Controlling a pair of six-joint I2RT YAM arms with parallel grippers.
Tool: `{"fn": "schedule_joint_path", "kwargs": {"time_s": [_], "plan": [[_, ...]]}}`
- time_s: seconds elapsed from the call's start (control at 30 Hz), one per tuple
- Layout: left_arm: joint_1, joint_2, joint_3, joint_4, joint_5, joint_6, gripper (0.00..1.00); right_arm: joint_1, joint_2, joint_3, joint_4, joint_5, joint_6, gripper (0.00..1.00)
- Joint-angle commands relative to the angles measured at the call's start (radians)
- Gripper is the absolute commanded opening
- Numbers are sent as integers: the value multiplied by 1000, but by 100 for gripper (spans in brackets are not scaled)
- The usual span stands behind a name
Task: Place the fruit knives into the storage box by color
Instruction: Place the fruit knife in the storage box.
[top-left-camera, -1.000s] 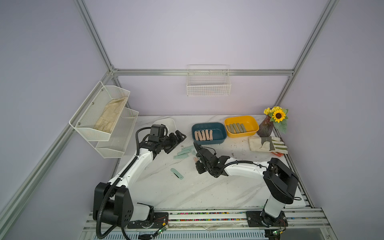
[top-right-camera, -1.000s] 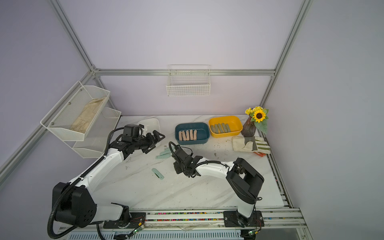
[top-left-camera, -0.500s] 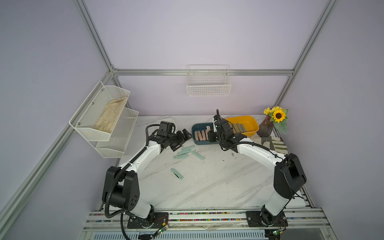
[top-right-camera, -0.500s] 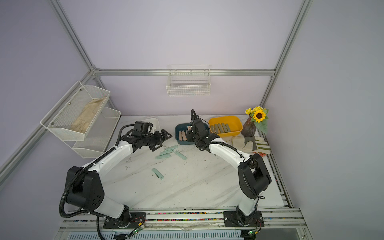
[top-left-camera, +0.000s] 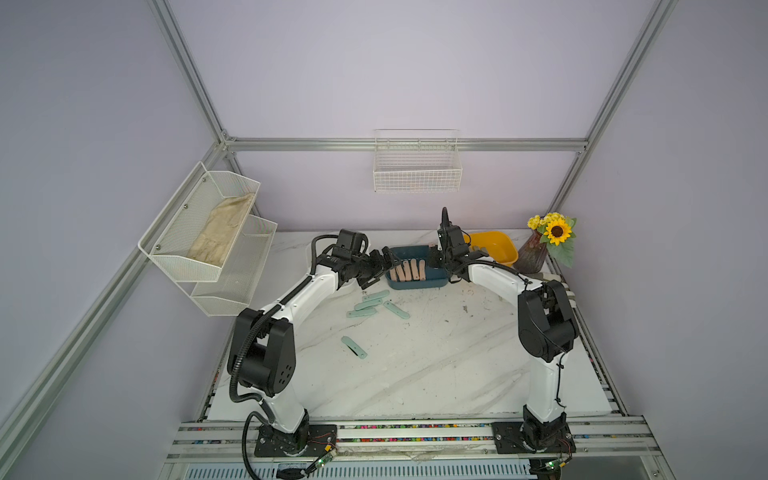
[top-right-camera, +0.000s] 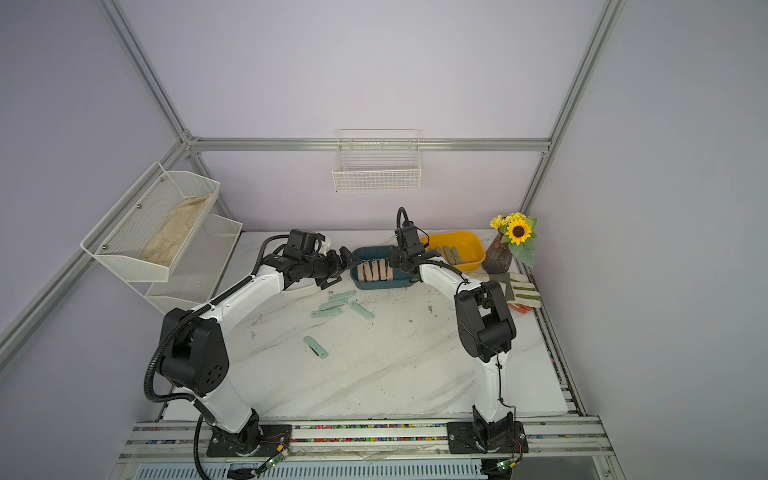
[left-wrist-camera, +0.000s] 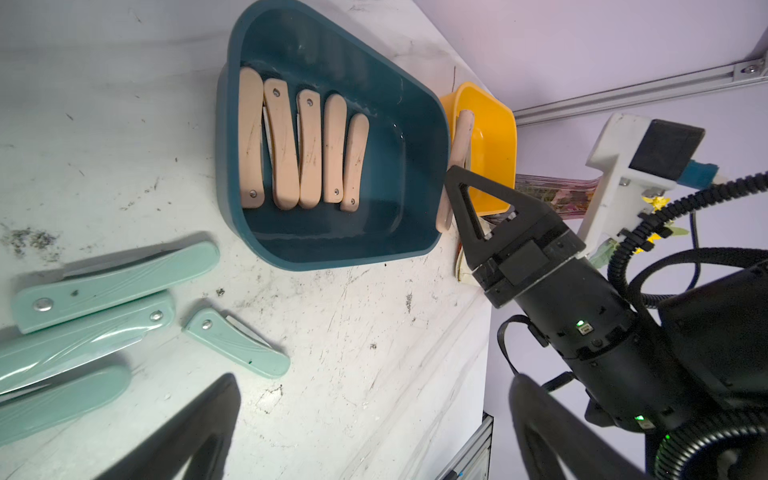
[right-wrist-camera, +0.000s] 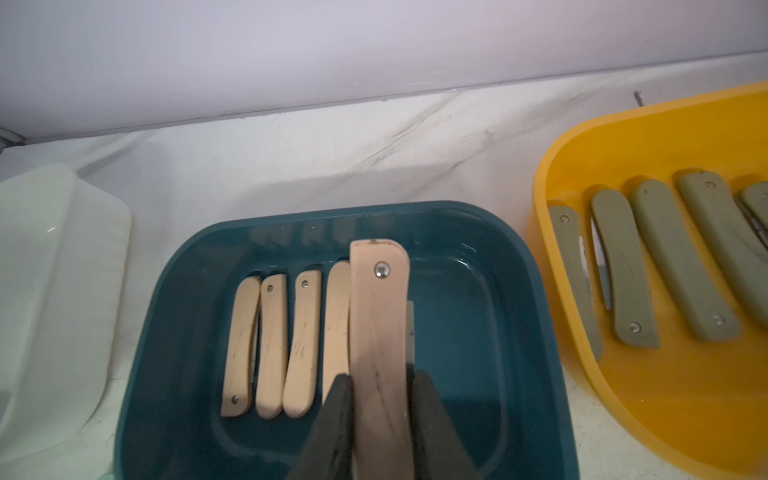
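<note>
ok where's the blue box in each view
top view: blue box at the back of the table
top view: same place
left wrist: past the mint knives, five pink knives in it
right wrist: mid-picture, behind the held pink knife
landmark: yellow box right beside it in all four
</note>
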Motion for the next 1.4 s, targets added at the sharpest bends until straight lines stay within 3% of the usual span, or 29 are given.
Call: {"fn": "schedule_joint_path", "kwargs": {"time_s": [0.0, 0.5, 1.0, 1.23, 1.37], "plan": [[-4, 6, 114, 16, 24, 12, 100, -9, 38, 50, 10, 13, -5, 21], [-4, 27, 129, 16, 32, 11, 100, -37, 209, 182, 5, 25, -1, 21], [-6, 14, 121, 13, 26, 6, 100, -37, 252, 173, 3, 45, 4, 22], [-10, 13, 112, 13, 21, 3, 100, -37, 256, 168, -5, 41, 2, 24], [-13, 15, 110, 13, 20, 1, 100, -36, 255, 164, -8, 35, 2, 31]]}}
